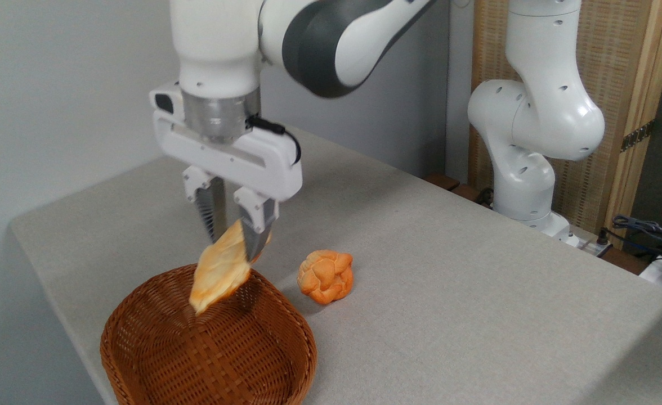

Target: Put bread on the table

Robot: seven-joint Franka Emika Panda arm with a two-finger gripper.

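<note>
Brown woven wicker basket: empty. Pale golden braided loaf: tilted, held above it, clamped in white two-finger tool. Round orange knotted bun: on grey-beige fabric worktop, beside basket.

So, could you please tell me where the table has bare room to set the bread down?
The table is bare right of the round bun, out to the arm's base, and behind the end effector holding the bread. It is crowded front left: the basket sits beside the bun.

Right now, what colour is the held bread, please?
Pale golden-yellow bread, browner at its tip, in the camera view.
</note>
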